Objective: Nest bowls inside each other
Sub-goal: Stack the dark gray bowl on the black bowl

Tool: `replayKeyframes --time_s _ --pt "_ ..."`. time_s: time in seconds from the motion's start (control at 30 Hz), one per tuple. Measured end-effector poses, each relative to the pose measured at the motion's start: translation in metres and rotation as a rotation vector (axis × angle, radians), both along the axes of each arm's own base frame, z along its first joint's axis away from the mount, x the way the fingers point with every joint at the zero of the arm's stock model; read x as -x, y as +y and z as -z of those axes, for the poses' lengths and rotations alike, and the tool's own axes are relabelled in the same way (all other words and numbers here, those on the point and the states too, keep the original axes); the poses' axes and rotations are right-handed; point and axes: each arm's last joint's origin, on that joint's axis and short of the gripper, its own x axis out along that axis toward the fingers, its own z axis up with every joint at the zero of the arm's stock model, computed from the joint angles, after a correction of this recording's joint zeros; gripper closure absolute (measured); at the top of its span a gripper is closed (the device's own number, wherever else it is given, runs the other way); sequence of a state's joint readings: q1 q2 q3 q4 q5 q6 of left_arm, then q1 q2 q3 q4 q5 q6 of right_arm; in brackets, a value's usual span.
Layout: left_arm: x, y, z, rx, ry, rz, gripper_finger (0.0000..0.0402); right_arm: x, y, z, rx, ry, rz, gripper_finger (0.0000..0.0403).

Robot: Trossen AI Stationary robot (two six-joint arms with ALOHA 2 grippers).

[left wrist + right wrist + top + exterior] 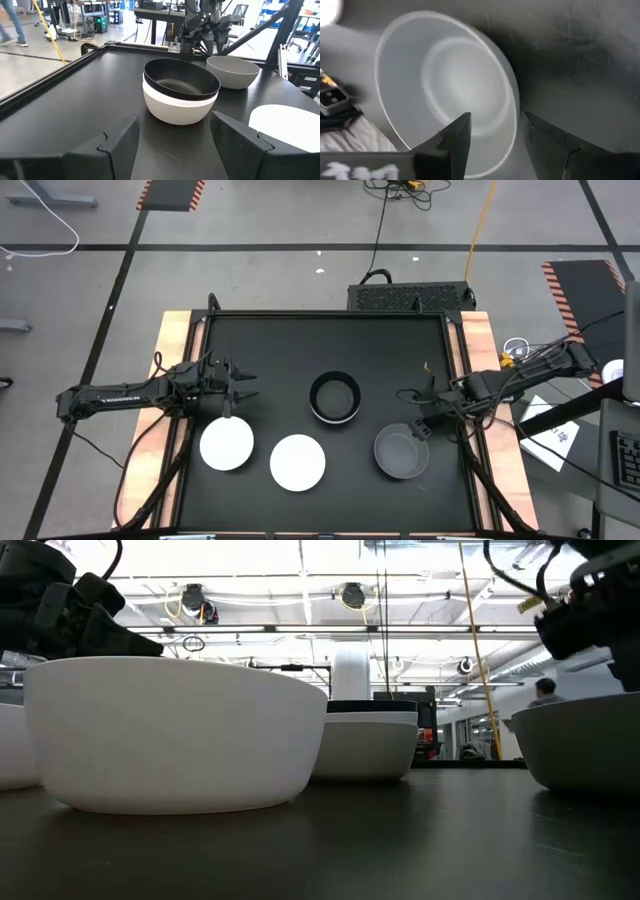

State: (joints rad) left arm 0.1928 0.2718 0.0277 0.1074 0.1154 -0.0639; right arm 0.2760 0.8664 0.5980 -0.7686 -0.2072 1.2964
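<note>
While right tool [413,423] hangs spread over grey bowl [401,453] | left tool [243,386] level, spread

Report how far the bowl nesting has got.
Done: the black bowl sits nested in a white bowl at mid-table. In hand: nothing is gripped; the right gripper hovers open over the far rim of the grey bowl, and the left gripper waits open beside the left white bowl. Left: that bowl, the middle white bowl and the grey one stand apart, unnested.
</note>
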Motion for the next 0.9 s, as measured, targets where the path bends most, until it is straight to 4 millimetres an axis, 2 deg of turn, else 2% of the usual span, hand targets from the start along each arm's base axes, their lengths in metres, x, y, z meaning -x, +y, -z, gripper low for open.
replayKeyframes --time_s 0.13,0.3,0.7,0.8,0.9 --pt "0.000 0.000 0.000 0.000 0.001 0.000 0.0158 -0.004 0.002 0.005 -0.013 0.040 -0.031 0.0234" --pt "0.000 0.000 0.000 -0.005 0.007 0.001 0.0158 -0.016 0.006 0.010 0.009 -0.007 -0.102 0.0234" --pt "0.000 -0.001 0.000 -0.012 0.006 0.024 0.0158 -0.024 0.009 0.032 0.007 0.164 -0.136 0.0236" --pt "0.000 -0.001 0.000 -0.012 0.006 0.024 0.0158 -0.025 0.010 0.037 0.027 0.191 -0.176 0.0262" --pt "0.000 -0.001 0.000 -0.012 0.007 0.024 0.0158 -0.024 0.009 0.041 0.051 0.217 -0.230 0.0334"
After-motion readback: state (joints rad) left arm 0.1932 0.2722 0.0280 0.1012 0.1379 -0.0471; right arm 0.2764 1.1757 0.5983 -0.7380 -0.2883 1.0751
